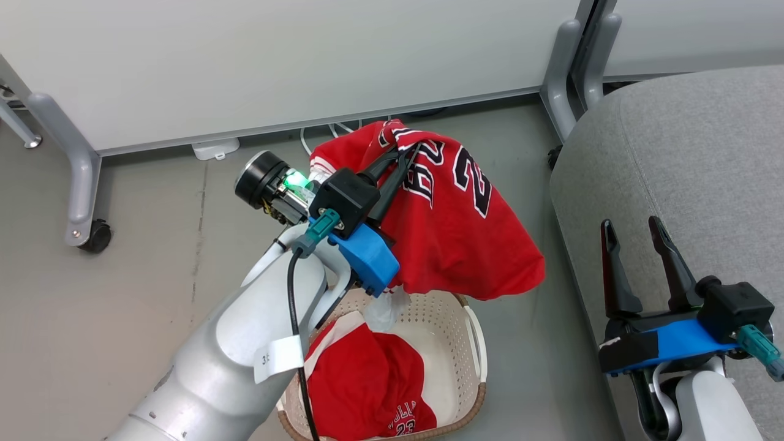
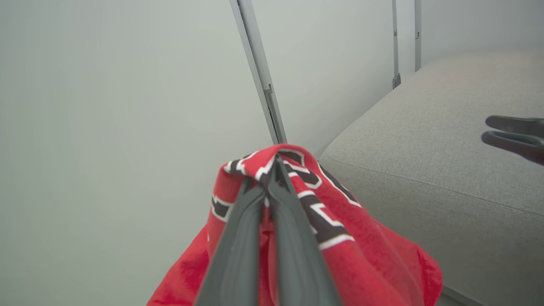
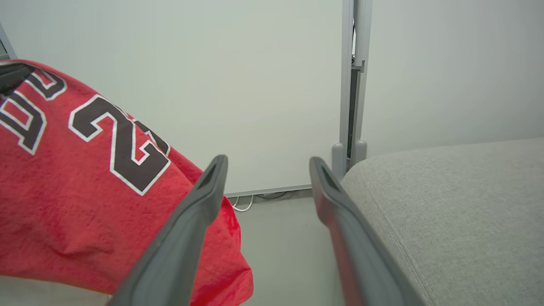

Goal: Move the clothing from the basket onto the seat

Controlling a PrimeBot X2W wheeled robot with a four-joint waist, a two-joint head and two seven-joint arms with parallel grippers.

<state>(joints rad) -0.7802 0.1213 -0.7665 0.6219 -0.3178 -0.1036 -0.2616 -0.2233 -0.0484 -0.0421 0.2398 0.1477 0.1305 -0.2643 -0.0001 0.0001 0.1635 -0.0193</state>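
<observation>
Red jersey [image 1: 453,226] looks soft, light and floppy, dangling over the basket [image 1: 474,361] from the left claw [image 1: 407,152], pinched shut on a bunched fold. The shorts [image 1: 367,380] lie inside, and the right claw [image 1: 631,222] gapes empty by the seat [image 1: 704,153].

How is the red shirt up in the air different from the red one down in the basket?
The jersey hangs in the air from the shut left gripper, over the basket. The other red garment lies crumpled inside the basket. The jersey shows big black-and-white lettering, while the other red garment shows a small print. Both are red with white trim.
</observation>
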